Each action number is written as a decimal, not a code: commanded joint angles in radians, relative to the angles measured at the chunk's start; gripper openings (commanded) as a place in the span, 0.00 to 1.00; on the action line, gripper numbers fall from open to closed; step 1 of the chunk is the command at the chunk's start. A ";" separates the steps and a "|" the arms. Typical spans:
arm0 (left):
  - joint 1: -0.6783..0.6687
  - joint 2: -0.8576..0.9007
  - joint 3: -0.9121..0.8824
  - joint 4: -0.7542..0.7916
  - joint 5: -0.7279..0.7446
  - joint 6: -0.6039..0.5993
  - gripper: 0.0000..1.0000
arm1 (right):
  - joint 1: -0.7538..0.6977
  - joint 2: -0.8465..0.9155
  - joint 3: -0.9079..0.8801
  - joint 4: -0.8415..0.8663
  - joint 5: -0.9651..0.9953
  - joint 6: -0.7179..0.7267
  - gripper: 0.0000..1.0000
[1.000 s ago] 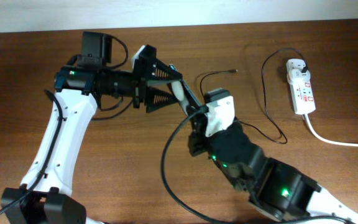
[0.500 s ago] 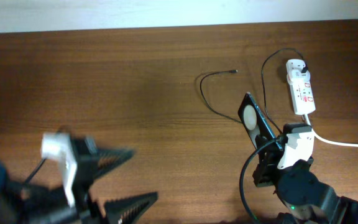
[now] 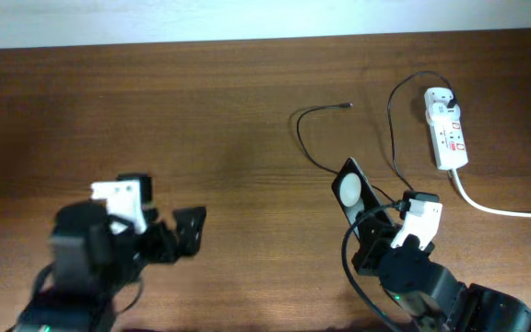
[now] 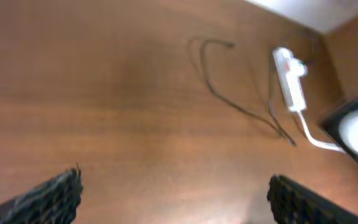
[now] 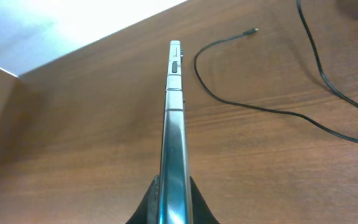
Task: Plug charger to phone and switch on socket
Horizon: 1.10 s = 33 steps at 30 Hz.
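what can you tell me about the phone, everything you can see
The phone is a thin black slab with a white round disc on the face seen from overhead. The right wrist view shows it edge-on: a shiny, metal-looking rim with small buttons near the far end. The right gripper clamps its near end, holding it on edge; nothing else touches it.

From above, the left arm is smeared with blur and runs off the near edge; the right arm is cut off there too. The lifted phone hides a stretch of the charger. The socket marks are too small to read, and its cord leaves at the right. The left wrist view is all blur, left fingers clipped at the near edge. The right wrist view shows the phone edge-on, faces hidden, right fingers mostly cropped.
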 commanded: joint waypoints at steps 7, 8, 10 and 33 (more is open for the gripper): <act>0.003 0.502 -0.208 0.536 0.482 -0.789 0.99 | 0.005 0.158 0.005 0.228 0.017 0.302 0.04; 0.003 0.563 -0.208 0.679 0.658 -0.784 0.99 | 0.005 0.191 0.005 0.261 0.016 0.302 0.04; 0.003 0.643 -0.208 0.898 0.875 -0.784 0.99 | 0.005 0.211 0.005 0.285 0.013 0.320 0.04; -0.016 0.705 -0.208 1.273 0.838 -1.094 1.00 | -0.028 0.555 -0.404 1.453 -0.206 0.803 0.04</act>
